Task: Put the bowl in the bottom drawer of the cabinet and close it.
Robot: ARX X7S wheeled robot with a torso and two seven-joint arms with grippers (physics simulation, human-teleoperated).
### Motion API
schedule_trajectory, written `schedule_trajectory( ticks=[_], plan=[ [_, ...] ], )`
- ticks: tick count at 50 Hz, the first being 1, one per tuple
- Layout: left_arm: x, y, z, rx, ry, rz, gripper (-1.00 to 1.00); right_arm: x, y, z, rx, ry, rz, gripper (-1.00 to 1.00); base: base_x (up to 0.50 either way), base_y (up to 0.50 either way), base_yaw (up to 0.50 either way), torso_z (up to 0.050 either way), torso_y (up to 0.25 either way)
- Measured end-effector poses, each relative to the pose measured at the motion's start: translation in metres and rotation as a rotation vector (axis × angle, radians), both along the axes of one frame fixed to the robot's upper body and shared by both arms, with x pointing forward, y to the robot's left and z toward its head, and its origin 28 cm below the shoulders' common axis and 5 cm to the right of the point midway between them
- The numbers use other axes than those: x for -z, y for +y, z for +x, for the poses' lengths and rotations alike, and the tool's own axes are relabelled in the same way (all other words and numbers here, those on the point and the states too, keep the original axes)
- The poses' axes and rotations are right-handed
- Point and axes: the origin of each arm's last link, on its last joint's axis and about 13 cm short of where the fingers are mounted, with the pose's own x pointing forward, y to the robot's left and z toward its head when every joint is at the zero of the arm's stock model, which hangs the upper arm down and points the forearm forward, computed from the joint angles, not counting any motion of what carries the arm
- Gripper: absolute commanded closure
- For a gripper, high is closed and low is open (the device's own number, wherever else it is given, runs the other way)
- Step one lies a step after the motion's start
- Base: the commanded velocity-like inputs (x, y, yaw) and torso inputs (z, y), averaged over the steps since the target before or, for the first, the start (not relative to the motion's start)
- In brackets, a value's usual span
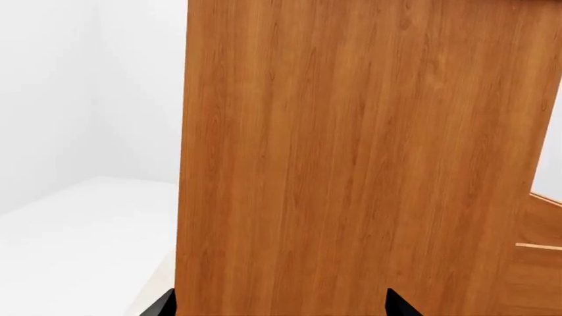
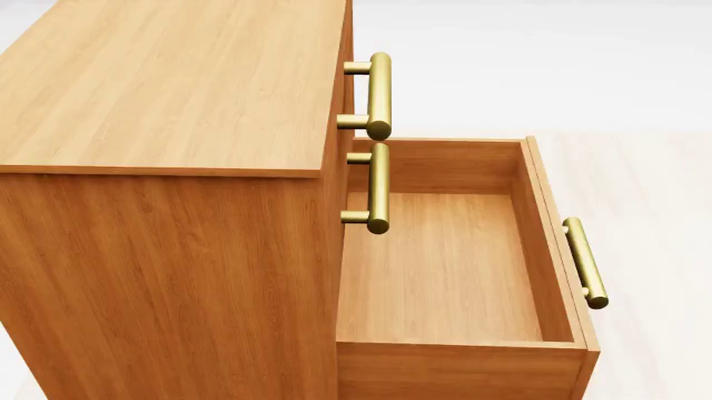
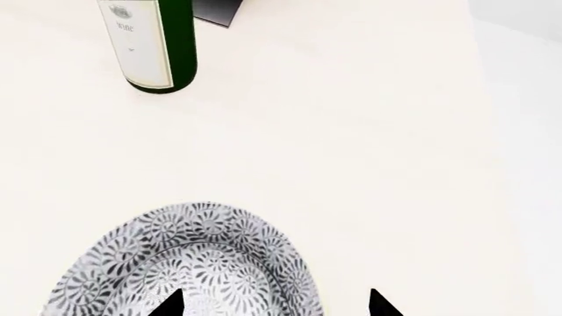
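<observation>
The bowl point(image 3: 189, 263), white-grey with dense dark speckles, rests on a pale surface in the right wrist view. My right gripper point(image 3: 274, 304) hovers just over it, open, one fingertip over the bowl and the other past its rim. In the head view the cabinet point(image 2: 167, 83) stands at the left with the bottom drawer point(image 2: 553, 242) pulled far out and empty, its brass handle point(image 2: 584, 262) at the right. My left gripper point(image 1: 281, 306) is open, close to the cabinet's wooden side point(image 1: 351, 158). Neither gripper appears in the head view.
A tall green wine bottle point(image 3: 149, 43) stands beyond the bowl, with a dark object point(image 3: 218, 10) behind it. Brass handles of the two shut upper drawers point(image 2: 379, 96) point(image 2: 378, 187) jut out over the open drawer. White floor point(image 1: 79, 230) lies beside the cabinet.
</observation>
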Motion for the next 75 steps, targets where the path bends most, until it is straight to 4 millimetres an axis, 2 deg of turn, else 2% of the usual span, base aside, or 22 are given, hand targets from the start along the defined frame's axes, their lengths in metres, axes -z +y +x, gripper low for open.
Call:
schedule_trajectory(
  ticks=[47, 48, 62, 75],
  plan=[
    [-0.001, 0.0, -0.001, 0.0, 0.0, -0.002, -1.0, 0.014, -0.003, 0.002, 0.033, -0.004, 0.167, -1.0, 0.0, 0.0, 0.0, 0.0, 0.0],
    [-0.001, 0.0, -0.001, 0.0, 0.0, -0.002, -1.0, 0.014, -0.003, 0.002, 0.031, -0.004, 0.17, 1.0, 0.0, 0.0, 0.0, 0.0, 0.0],
    [0.0, 0.0, -0.001, 0.0, -0.001, -0.003, -1.0, 0.01, -0.003, -0.001, -0.003, -0.032, 0.14, 1.0, 0.0, 0.0, 0.0, 0.0, 0.0],
    [0.0, 0.0, -0.001, 0.001, -0.001, -0.003, -1.0, -0.005, 0.002, 0.002, -0.108, -0.147, 0.015, 1.0, 0.0, 0.0, 0.0, 0.0, 0.0]
  ],
)
